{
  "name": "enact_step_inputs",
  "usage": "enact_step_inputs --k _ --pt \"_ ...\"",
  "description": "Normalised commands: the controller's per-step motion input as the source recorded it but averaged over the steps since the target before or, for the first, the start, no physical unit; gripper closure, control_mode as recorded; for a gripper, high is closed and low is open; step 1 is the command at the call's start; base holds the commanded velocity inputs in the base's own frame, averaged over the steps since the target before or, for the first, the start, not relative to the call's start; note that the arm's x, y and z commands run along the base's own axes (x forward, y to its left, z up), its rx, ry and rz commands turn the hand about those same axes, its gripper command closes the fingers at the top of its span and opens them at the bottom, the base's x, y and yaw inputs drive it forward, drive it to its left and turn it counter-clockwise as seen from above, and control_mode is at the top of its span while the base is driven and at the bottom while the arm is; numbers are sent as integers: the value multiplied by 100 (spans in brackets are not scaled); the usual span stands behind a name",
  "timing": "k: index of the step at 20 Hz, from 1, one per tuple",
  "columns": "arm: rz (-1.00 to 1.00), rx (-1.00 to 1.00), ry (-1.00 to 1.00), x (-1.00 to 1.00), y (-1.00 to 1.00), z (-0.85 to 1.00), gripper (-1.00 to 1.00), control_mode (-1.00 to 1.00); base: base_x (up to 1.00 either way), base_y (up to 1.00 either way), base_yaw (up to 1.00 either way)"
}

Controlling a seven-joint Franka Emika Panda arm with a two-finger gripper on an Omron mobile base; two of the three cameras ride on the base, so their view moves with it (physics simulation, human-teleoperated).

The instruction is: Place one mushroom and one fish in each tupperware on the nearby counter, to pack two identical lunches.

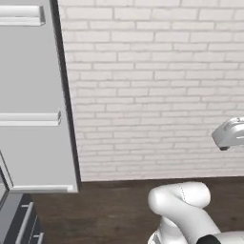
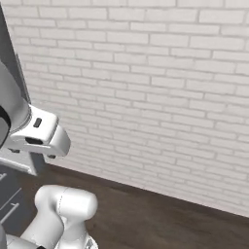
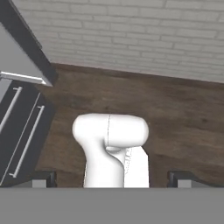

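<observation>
My gripper (image 3: 111, 180) hangs high above the floor and points down, open wide. One dark fingertip (image 3: 43, 179) rises at the lower left of the hand view, the other at the lower right, and nothing is held between them. The grey hand (image 1: 231, 133) juts in at the right edge of the left base view and sits at the left (image 2: 41, 133) of the right base view. The mushroom, fish, tupperware and counter are out of view.
A white brick wall (image 1: 157, 86) stands straight ahead above a dark wooden floor (image 2: 160, 219). To the left is the shelved inner side of the open fridge door, with dark drawer fronts and thin silver handles (image 3: 24, 131) below it.
</observation>
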Motion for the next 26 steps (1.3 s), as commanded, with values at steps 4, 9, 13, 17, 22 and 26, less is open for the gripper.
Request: enact_step_inputs --k 4,9,13,17,22,26 --pt "0 0 0 0 0 0 -100 100 64 -7 22" --pt "0 0 0 0 0 0 -100 100 59 -17 44" --pt "0 0 0 0 0 0 -100 100 43 -24 63" --pt "0 0 0 0 0 0 -100 100 30 -21 64" --pt "0 0 0 0 0 0 -100 100 24 -6 70" --pt "0 0 0 0 0 0 -100 100 18 0 77"
